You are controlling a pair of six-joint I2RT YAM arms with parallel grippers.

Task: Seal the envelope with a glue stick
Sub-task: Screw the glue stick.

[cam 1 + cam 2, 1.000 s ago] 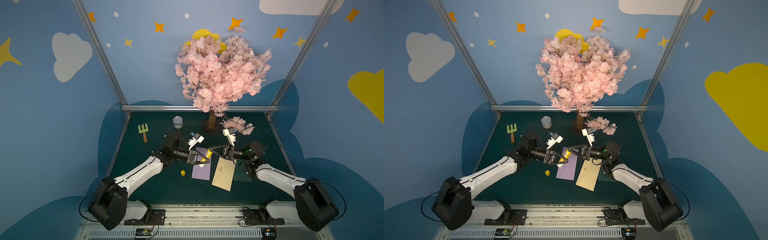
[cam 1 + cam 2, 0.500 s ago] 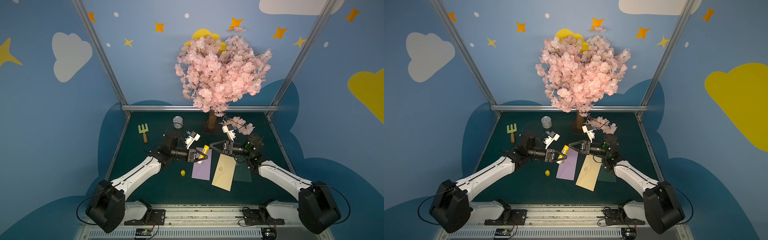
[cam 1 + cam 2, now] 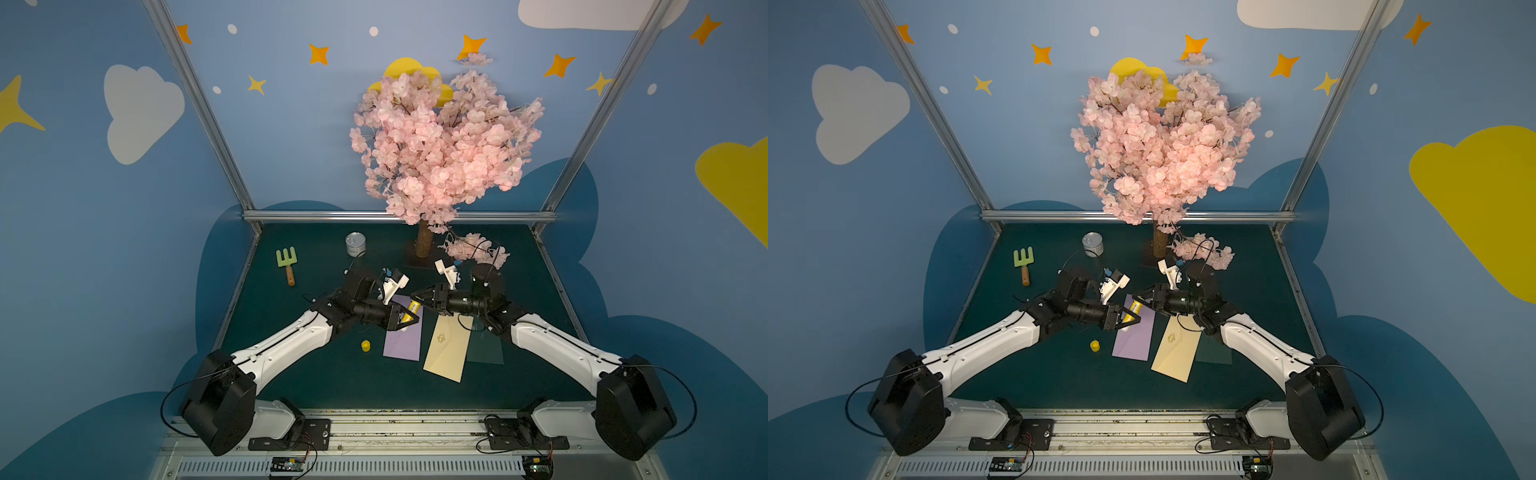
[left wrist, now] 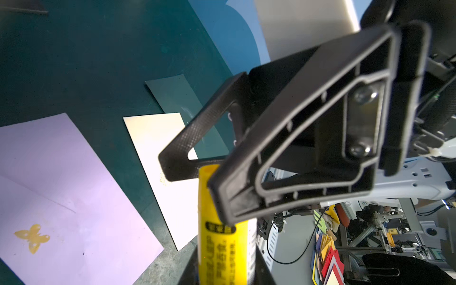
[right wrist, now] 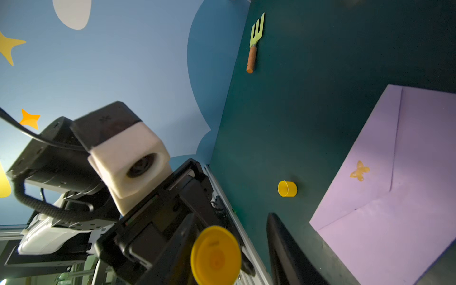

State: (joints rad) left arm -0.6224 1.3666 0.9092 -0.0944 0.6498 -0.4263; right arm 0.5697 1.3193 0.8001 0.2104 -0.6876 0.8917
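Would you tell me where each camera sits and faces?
Both top views: high at the front, looking down and back at the table, the left arm and right arm, left gripper and right gripper.
Left wrist: on the left arm, looking along the held glue stick toward the right gripper and the purple envelope.
Right wrist: on the right arm, facing the left arm's wrist camera, past its own finger, the yellow cap beyond.
Shared: both wrist views show the glue stick and purple envelope.

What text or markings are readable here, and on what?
On the glue stick: Chinese characters, too blurred to quote.
On the purple envelope: gold butterfly emblem, no words.
On the cream envelope: gold emblem, too small to read.
Nothing else legible.
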